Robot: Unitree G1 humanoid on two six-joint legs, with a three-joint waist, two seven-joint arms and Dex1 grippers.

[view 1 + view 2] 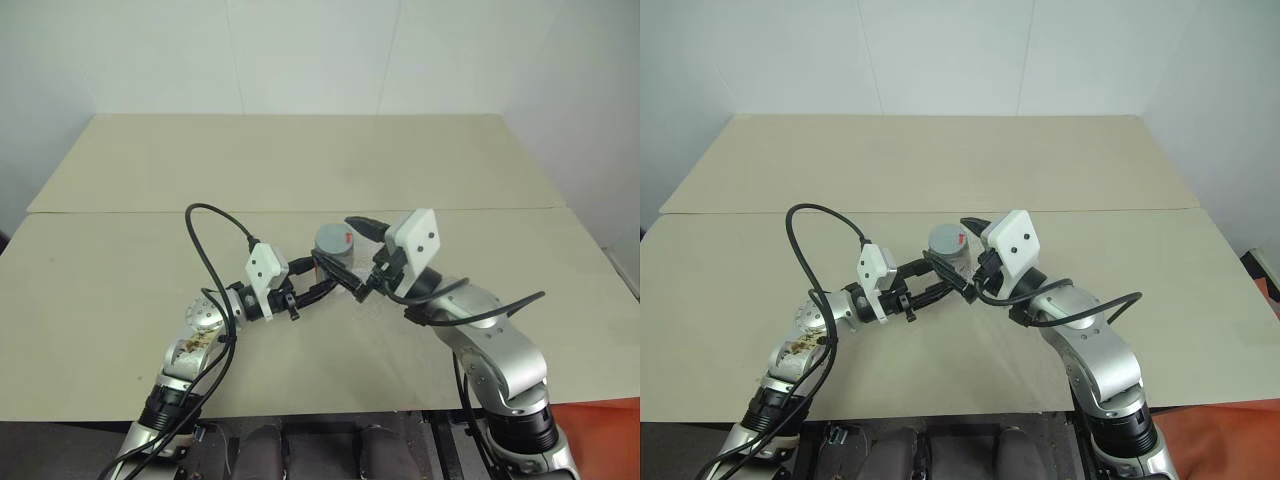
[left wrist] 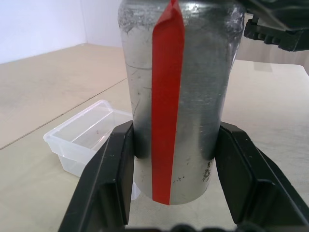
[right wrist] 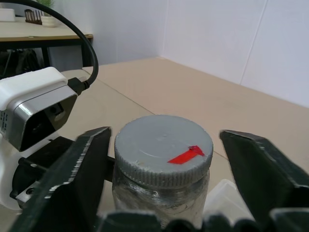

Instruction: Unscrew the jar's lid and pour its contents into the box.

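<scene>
The jar (image 1: 337, 250) is a silvery-grey cylinder with a vertical red stripe (image 2: 166, 96), held upright above the table. My left gripper (image 1: 328, 268) is shut on the jar's lower body, with a black finger (image 2: 113, 169) pressed against each side. The lid (image 3: 161, 142), grey with a small red mark, sits on top of the jar. My right gripper (image 3: 166, 137) straddles the lid from the other side; one finger (image 3: 84, 164) lies close against the rim, while a small gap shows before the other. The clear plastic box (image 2: 82, 140) stands on the table just below and behind the jar.
The beige table (image 1: 300, 170) stretches wide on all sides, with a seam running across its middle. A black cable (image 1: 205, 250) loops up from my left forearm. White walls stand behind the far edge.
</scene>
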